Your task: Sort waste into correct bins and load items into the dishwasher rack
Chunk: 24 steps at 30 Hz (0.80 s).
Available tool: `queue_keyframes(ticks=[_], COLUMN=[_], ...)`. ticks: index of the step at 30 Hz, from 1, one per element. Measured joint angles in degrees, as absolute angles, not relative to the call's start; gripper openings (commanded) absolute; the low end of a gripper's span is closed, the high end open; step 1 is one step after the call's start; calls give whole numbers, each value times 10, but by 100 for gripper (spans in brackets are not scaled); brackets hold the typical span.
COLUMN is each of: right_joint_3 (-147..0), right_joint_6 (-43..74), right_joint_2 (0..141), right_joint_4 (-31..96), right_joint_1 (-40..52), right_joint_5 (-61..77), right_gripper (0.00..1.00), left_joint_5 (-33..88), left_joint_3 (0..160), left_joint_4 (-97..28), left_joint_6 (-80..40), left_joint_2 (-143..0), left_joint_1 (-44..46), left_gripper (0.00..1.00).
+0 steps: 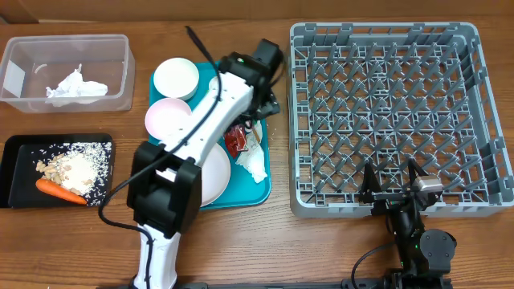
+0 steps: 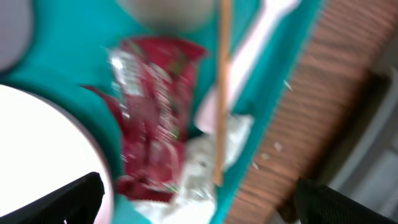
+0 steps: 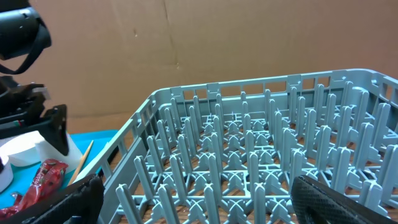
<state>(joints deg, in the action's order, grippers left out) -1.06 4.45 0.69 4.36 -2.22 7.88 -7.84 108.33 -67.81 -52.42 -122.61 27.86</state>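
**Waste part sorted; rack unloaded; both grippers empty**

Reference point: the teal tray (image 1: 259,191) at table centre.

1. Left gripper (image 1: 261,103) hangs over the far right part of the teal tray. In the left wrist view its jaws (image 2: 199,183) stand wide apart and hold nothing. The red wrapper (image 2: 149,112) lies directly beneath them.
2. On the teal tray, just right of the wrapper, lie the wooden stick (image 2: 221,93) and the white fork (image 2: 249,62), the stick crossing over the fork. A white crumpled piece (image 2: 211,162) touches the wrapper's near end. The wrist view is blurred, so this is probably a napkin.
3. Also on the teal tray: two bowls (image 1: 176,78) at its far left corner and the plate (image 1: 217,181) at its near end, partly hidden by the left arm.
4. Left of the teal tray, far side: the clear tub (image 1: 24,48), containing crumpled white paper (image 1: 76,87).
5. Left of the teal tray, near side: the black tray (image 1: 20,152), containing the food scraps (image 1: 76,164) and the carrot (image 1: 60,190).
6. Right of the teal tray: the dishwasher rack (image 1: 381,30), with no items loaded.
7. Right gripper (image 1: 392,181) sits at the rack's near edge, well apart from the teal tray, jaws spread wide and holding nothing.
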Motion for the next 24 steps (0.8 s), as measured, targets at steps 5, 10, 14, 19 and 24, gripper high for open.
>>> queue_keyframes(ticks=[5,10,14,19,24], right_joint_3=[-11,-11,-11,-11,-11], right_joint_6=[44,44,44,44,44], right_joint_2=[7,7,7,7,7], right_joint_4=[43,44,44,44,44], right_joint_1=[-22,-22,-22,-22,-22], right_joint_5=[79,79,79,79,79], right_gripper=[100,100,100,100,100], left_joint_5=[-84,-84,-92,-99,-121], left_joint_3=[1083,1083,1083,1083,1081], left_joint_4=[-686,-686,-690,-704,-718], left_joint_6=[-524,-527,-541,-545,-548], left_joint_2=[-1226,-1226,-1226,-1232,-1237], left_joint_1=[250,253,253,252,251], left_gripper=[100,100,100,100,100])
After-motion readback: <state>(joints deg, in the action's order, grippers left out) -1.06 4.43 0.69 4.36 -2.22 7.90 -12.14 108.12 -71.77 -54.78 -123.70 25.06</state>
